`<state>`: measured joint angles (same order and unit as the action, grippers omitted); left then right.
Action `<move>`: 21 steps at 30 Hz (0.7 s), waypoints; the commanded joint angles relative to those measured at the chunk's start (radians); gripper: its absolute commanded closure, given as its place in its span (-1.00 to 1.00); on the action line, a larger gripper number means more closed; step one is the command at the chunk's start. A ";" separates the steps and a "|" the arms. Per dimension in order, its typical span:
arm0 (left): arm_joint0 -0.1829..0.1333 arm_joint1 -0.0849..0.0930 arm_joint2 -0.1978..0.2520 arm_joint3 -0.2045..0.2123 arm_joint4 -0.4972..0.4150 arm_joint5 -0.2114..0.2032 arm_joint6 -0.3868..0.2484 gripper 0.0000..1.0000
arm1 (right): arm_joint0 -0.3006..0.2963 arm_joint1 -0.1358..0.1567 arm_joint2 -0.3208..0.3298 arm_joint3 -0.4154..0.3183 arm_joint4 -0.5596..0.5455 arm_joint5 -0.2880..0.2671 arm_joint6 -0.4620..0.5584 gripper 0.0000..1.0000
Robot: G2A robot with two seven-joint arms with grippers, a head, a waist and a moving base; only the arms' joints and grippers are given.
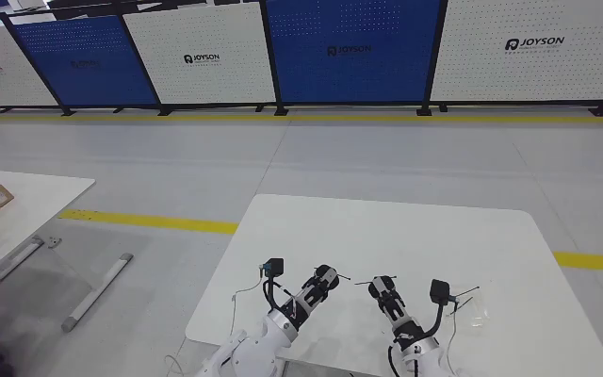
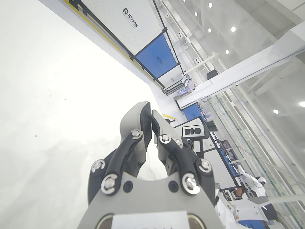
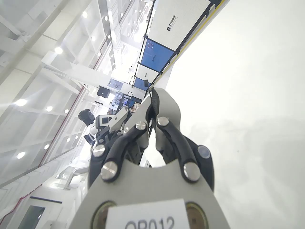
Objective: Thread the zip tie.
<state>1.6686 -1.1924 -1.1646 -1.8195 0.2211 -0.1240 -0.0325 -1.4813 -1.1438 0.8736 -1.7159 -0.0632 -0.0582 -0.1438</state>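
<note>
Clamping a thin black zip tie, my right gripper has its fingers pressed tight on the strap, and the tie's small square head pokes out just past the fingertips. My left gripper also has its fingers pressed together; I cannot tell whether anything is caught between them. Both grippers hang above the near edge of the white table, side by side but apart, tips pointing toward the table's far edge. A small clear item, too faint to identify, lies on the table toward its near right corner.
</note>
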 commanded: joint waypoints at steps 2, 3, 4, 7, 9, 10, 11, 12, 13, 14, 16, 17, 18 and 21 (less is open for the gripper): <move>0.000 0.000 0.000 0.000 0.000 0.000 0.000 1.00 | -0.006 -0.003 0.007 0.000 0.004 -0.015 0.000 1.00; 0.000 0.000 0.000 0.000 0.000 0.000 0.000 1.00 | -0.007 -0.005 0.009 0.002 0.004 -0.025 0.000 1.00; 0.000 0.000 0.000 0.000 0.000 0.000 0.000 1.00 | -0.008 -0.007 0.010 0.005 0.003 -0.030 0.001 1.00; 0.000 0.000 0.000 0.000 0.000 0.000 0.000 1.00 | -0.004 -0.012 0.012 0.012 0.007 -0.040 0.006 1.00; 0.000 0.000 0.000 0.000 0.000 0.000 0.000 1.00 | 0.000 -0.016 0.012 0.016 0.009 -0.041 0.009 1.00; 0.000 0.000 0.000 0.000 0.000 0.000 0.000 1.00 | 0.003 -0.019 0.012 0.018 0.007 -0.039 0.010 1.00; 0.000 0.000 0.000 0.000 0.000 0.000 0.000 1.00 | 0.005 -0.021 0.012 0.020 0.006 -0.039 0.010 1.00; 0.000 0.000 0.000 0.000 0.000 0.000 0.000 1.00 | 0.007 -0.023 0.012 0.021 0.004 -0.038 0.009 1.00; 0.000 0.000 0.000 0.000 0.000 0.000 0.000 1.00 | 0.009 -0.025 0.011 0.022 0.005 -0.037 0.010 1.00; 0.000 0.000 0.000 0.000 0.000 0.000 0.000 1.00 | 0.012 -0.028 0.011 0.024 0.006 -0.035 0.014 1.00; 0.000 0.000 0.000 0.000 0.000 0.000 0.000 1.00 | 0.018 -0.032 0.007 0.029 0.004 -0.027 0.021 1.00; 0.000 0.000 0.000 0.000 0.000 0.000 0.000 1.00 | 0.023 -0.035 0.004 0.034 0.000 -0.020 0.022 1.00; 0.000 0.000 0.000 0.000 0.000 0.000 0.000 1.00 | 0.026 -0.038 0.002 0.036 -0.002 -0.017 0.021 1.00; 0.000 0.000 0.000 0.000 0.000 0.000 0.000 1.00 | 0.031 -0.045 -0.002 0.042 0.001 -0.012 0.025 1.00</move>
<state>1.6686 -1.1924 -1.1646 -1.8195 0.2211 -0.1240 -0.0325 -1.4514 -1.1867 0.8718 -1.6749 -0.0646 -0.0720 -0.1215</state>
